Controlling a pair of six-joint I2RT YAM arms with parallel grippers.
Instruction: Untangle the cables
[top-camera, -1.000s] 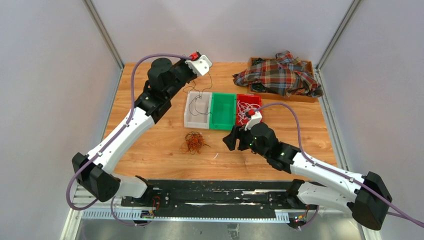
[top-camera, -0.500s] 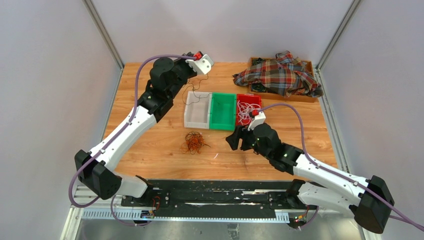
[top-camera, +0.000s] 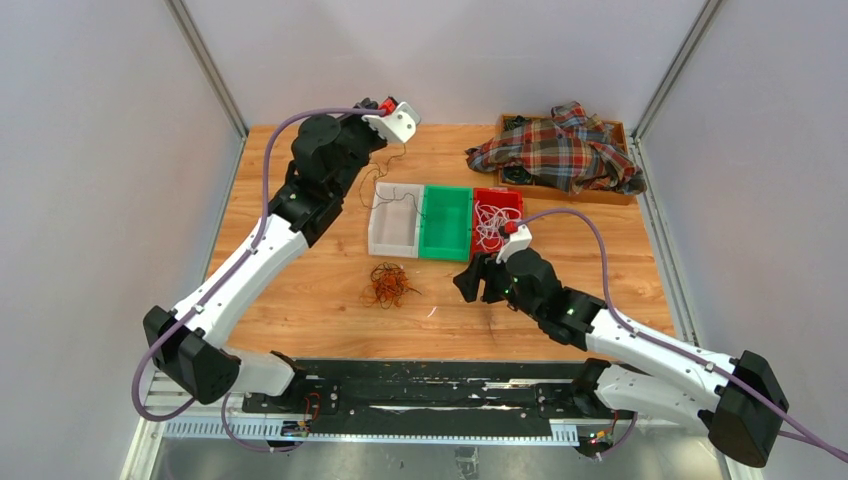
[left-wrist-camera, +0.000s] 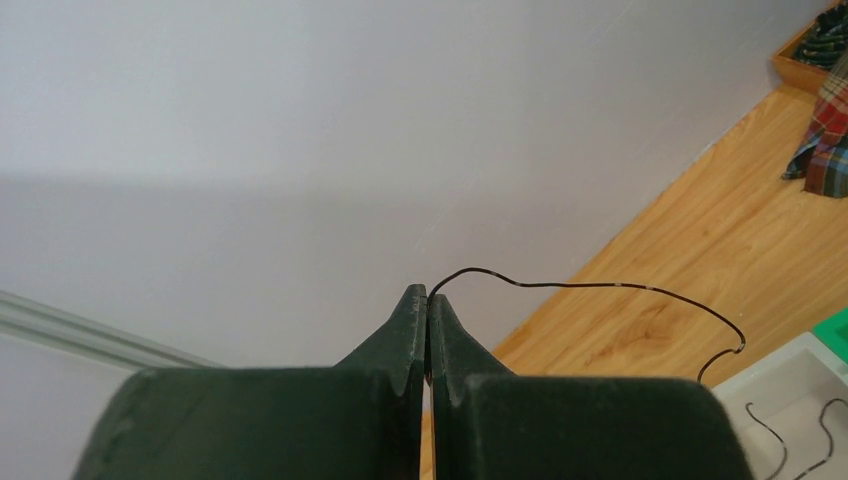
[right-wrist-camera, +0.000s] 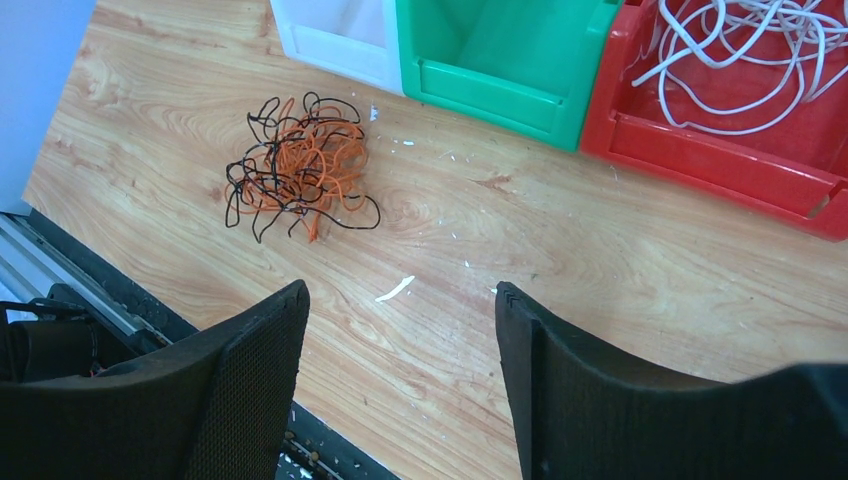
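**Left end effector** (left-wrist-camera: 428, 295): closed. The two finger tips meet and pinch one end of a single black cable (left-wrist-camera: 600, 287). The end effector is raised above the far left part of the table (top-camera: 300, 300), beyond the bins. From the tips the cable arcs away to the right in the left wrist view and drops toward the white bin (left-wrist-camera: 800, 370). Lower parts of the same cable hang over that bin.

**Right end effector** (right-wrist-camera: 402, 300): open, with the fingers standing wide apart and nothing between them. It hangs over bare table on the near side of the bins, touching no cable.

**Cable positions**

- The tangle of orange and black cables (right-wrist-camera: 305, 170) lies on the table in front of the white bin. In the right wrist view it is ahead and to the left of the right end effector, apart from both fingers.
- The white cables (right-wrist-camera: 740, 50) are heaped in the red bin (right-wrist-camera: 720, 165), ahead and to the right of the right end effector.
- The green bin (right-wrist-camera: 500, 85) stands between the white and red bins. No cable shows in the visible part of it.

**Other items** — a plaid cloth (top-camera: 560, 150) is draped over a wooden tray (top-camera: 615, 130) at the far right corner of the table.
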